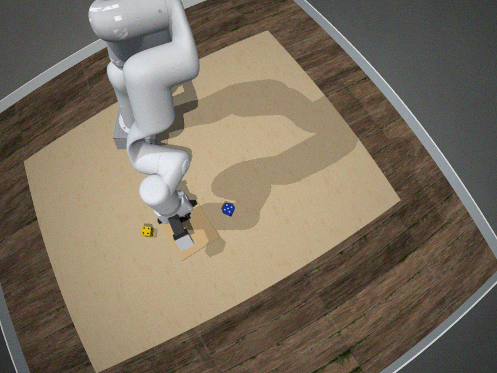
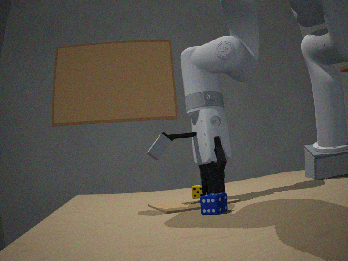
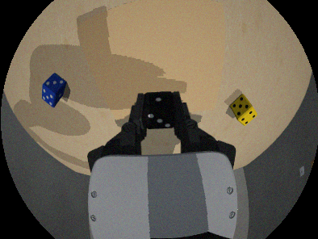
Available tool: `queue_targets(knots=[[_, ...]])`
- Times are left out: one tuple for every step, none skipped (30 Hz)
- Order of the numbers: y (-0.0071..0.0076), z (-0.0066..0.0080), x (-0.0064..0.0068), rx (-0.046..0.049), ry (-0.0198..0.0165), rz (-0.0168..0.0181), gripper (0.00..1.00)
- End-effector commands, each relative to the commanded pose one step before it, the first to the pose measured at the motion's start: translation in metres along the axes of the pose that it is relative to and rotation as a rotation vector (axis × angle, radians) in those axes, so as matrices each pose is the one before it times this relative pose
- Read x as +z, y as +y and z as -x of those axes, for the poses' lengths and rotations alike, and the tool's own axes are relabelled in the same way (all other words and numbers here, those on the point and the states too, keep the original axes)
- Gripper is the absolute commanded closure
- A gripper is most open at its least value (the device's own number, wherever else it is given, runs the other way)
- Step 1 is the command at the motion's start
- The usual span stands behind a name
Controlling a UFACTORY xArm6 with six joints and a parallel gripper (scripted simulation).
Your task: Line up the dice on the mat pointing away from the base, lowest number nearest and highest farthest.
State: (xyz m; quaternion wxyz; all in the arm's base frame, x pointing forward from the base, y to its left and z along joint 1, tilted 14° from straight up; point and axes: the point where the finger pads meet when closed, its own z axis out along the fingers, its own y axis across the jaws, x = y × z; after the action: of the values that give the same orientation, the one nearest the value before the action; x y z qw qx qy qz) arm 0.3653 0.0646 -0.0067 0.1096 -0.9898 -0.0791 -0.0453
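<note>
Step in hand: first placement, as I judge it. The white arm's gripper [image 3: 160,122] hangs over the thin tan square mat [image 1: 208,235], carrying a small black die with white pips [image 3: 159,110].

Fingers: the dark fingers are part-closed and clamped on the black die's sides. The wrist view shows the die between them, clear of the mat. Its upward face seems to show at least three pips; too blurred to be sure.

Mat: flat on the pale wooden bench [image 1: 100,281], at about 6 o'clock from the arm's base in the top view.

Blue die: the small blue die with white pips [image 1: 228,208] sits on the bench just off the mat, at its 2 o'clock corner, five up.

Yellow die: the small yellow die with black pips [image 1: 147,230] sits on the bench near the mat's 9 o'clock side, four up.

Next move: probably lower the black die straight down onto the mat's base-side end without tipping it, then open. Room must remain beyond it for yellow, then blue farthest.

Risk: the mat is small; three dice in line will be tight.
</note>
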Motion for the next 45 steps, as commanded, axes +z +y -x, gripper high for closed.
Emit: queue_targets(knots=[[0.00003,-0.00128,-0.0006,-0.00028,0.00313,0.00029,0.73],[0.0,0.0,0.0,0.0,0.0,0.0,0.73],[0.0,0.0,0.0,0.0,0.0,0.0,0.73],[0.0,0.0,0.0,0.0,0.0,0.0,0.73],[0.0,0.0,0.0,0.0,0.0,0.0,0.73],[0.0,0.0,0.0,0.0,0.0,0.0,0.73],[0.0,0.0,0.0,0.0,0.0,0.0,0.73],[0.0,0.0,0.0,0.0,0.0,0.0,0.73],[0.0,0.0,0.0,0.0,0.0,0.0,0.73],[0.0,0.0,0.0,0.0,0.0,0.0,0.73],[0.0,0.0,0.0,0.0,0.0,0.0,0.73],[0.0,0.0,0.0,0.0,0.0,0.0,0.73],[0.0,0.0,0.0,0.0,0.0,0.0,0.73],[0.0,0.0,0.0,0.0,0.0,0.0,0.73],[0.0,0.0,0.0,0.0,0.0,0.0,0.73],[0.0,0.0,0.0,0.0,0.0,0.0,0.73],[0.0,0.0,0.0,0.0,0.0,0.0,0.73],[0.0,0.0,0.0,0.0,0.0,0.0,0.73],[0.0,0.0,0.0,0.0,0.0,0.0,0.73],[0.0,0.0,0.0,0.0,0.0,0.0,0.73],[0.0,0.0,0.0,0.0,0.0,0.0,0.73],[0.0,0.0,0.0,0.0,0.0,0.0,0.73],[0.0,0.0,0.0,0.0,0.0,0.0,0.73],[0.0,0.0,0.0,0.0,0.0,0.0,0.73],[0.0,0.0,0.0,0.0,0.0,0.0,0.73],[0.0,0.0,0.0,0.0,0.0,0.0,0.73],[0.0,0.0,0.0,0.0,0.0,0.0,0.73],[0.0,0.0,0.0,0.0,0.0,0.0,0.73],[0.0,0.0,0.0,0.0,0.0,0.0,0.73],[0.0,0.0,0.0,0.0,0.0,0.0,0.73],[0.0,0.0,0.0,0.0,0.0,0.0,0.73],[0.0,0.0,0.0,0.0,0.0,0.0,0.73],[0.0,0.0,0.0,0.0,0.0,0.0,0.73],[0.0,0.0,0.0,0.0,0.0,0.0,0.69],[0.0,0.0,0.0,0.0,0.0,0.0,0.69],[0.0,0.0,0.0,0.0,0.0,0.0,0.69],[0.0,0.0,0.0,0.0,0.0,0.0,0.65],[0.0,0.0,0.0,0.0,0.0,0.0,0.65],[0.0,0.0,0.0,0.0,0.0,0.0,0.65],[0.0,0.0,0.0,0.0,0.0,0.0,0.61],[0.0,0.0,0.0,0.0,0.0,0.0,0.61],[0.0,0.0,0.0,0.0,0.0,0.0,0.61],[0.0,0.0,0.0,0.0,0.0,0.0,0.61],[0.0,0.0,0.0,0.0,0.0,0.0,0.61],[0.0,0.0,0.0,0.0,0.0,0.0,0.57]])
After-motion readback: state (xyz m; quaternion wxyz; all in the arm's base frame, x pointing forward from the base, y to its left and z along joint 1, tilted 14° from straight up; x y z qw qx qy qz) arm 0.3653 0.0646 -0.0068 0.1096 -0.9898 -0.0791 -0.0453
